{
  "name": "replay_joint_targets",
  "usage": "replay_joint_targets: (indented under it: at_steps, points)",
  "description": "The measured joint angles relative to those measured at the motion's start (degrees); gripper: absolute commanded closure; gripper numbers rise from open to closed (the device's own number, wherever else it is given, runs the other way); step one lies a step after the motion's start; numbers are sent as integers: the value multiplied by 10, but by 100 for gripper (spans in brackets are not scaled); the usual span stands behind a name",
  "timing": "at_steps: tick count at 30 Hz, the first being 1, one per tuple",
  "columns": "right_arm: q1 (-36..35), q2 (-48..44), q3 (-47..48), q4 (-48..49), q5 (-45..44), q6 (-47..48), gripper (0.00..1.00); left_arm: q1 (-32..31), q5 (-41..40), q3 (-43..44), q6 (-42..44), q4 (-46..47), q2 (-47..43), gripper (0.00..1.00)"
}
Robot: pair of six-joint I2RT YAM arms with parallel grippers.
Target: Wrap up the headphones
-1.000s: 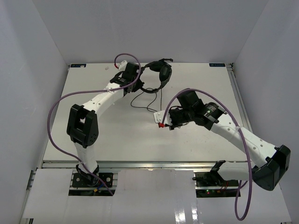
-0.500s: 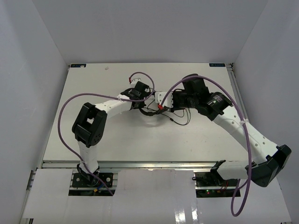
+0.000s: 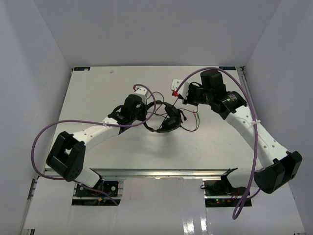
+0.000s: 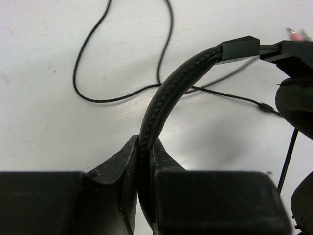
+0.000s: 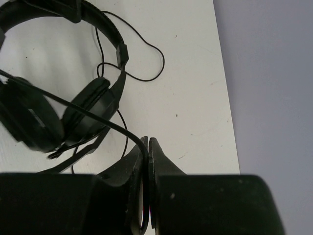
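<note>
The black headphones (image 3: 167, 120) lie at the table's middle, earcups together. My left gripper (image 3: 148, 117) is shut on the padded headband (image 4: 168, 88), which runs up between its jaws in the left wrist view (image 4: 145, 147). My right gripper (image 3: 176, 92) is behind the headphones, lifted, and is shut on the thin black cable (image 5: 126, 131). The cable runs from its jaws (image 5: 148, 142) down to the earcups (image 5: 90, 105). A pink-red plug end shows to the right of the headphones in the top view. Loose cable loops (image 4: 98, 97) lie on the table.
The white table (image 3: 98, 88) is boxed in by grey walls on three sides. Its back edge is close to my right gripper. Thick purple robot cables (image 3: 46, 132) arc beside both arms.
My left gripper has dragged the headphones from the back of the table toward the middle. My right gripper has moved from the middle up and back, carrying part of the cable.
</note>
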State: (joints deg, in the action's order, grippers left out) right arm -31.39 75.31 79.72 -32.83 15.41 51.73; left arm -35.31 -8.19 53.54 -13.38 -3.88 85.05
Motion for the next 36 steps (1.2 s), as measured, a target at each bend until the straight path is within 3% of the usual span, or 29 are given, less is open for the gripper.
replay_joint_targets:
  at_steps: [10,27,36]
  points:
    - [39,34,2,8,64,-62,92,-17,149,-94,51,127,-78,100]
    - [107,81,-10,34,168,-190,92,-36,185,-126,89,208,-140,100]
    - [140,106,-79,110,369,-250,84,-35,210,-168,83,228,-217,100]
